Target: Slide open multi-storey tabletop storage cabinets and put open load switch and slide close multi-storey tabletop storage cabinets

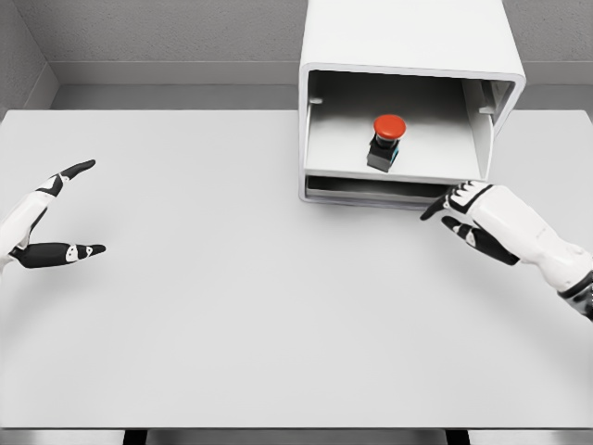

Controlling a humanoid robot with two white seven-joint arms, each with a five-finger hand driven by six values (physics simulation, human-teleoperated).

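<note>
Nearest, at lower left, the left hand [44,222] rests idle, fingers spread. At right, the right hand [474,218], fingers loosely spread and empty, sits by the cabinet [408,46] drawer [398,181] front, likely to push it shut; the switch [386,141] stands inside.

no lettering to read anywhere here. the white cabinet [408,46] shows plain faces, no brand and no number. the switch [386,142] in its open drawer has a bare red cap and a dark body, with a bit of teal at its base too small to read. the tabletop [232,306] carries no sign or label.
</note>
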